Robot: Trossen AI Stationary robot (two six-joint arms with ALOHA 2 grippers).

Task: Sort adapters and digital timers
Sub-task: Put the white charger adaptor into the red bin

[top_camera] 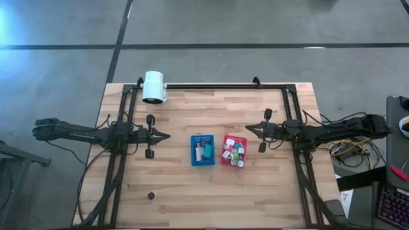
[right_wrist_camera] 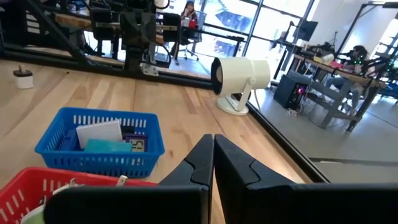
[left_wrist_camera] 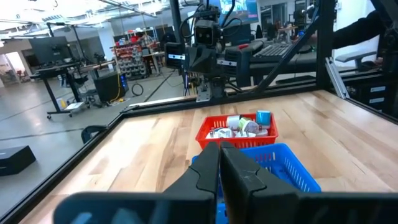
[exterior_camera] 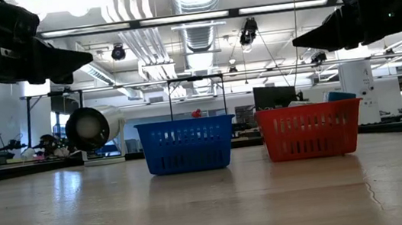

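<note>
The left hand (top_camera: 167,135) and right hand (top_camera: 248,131) are held closed and empty above the wooden desk (top_camera: 179,191). Flat rigid plastic digital timers (right_wrist_camera: 106,140) are seen in the blue slatted basket (top_camera: 202,150), best pinched across the edges; small white cube adapters (top_camera: 234,153), judged light and slippery, fill the red basket (top_camera: 234,151).

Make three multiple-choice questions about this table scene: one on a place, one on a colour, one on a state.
1. Where is the white cylinder?
A. far left corner of the table
B. inside a basket
C. between the baskets

2. Which colour is the basket with the digital timers?
A. red
B. blue
C. green

3. How are the left gripper and right gripper?
A. both shut, holding nothing
B. both open
C. one holds an adapter

Answers: 1 A, it stands near that corner. 2 B, flat gadgets lie in the blue basket. 3 A, fingertips meet, empty.
</note>
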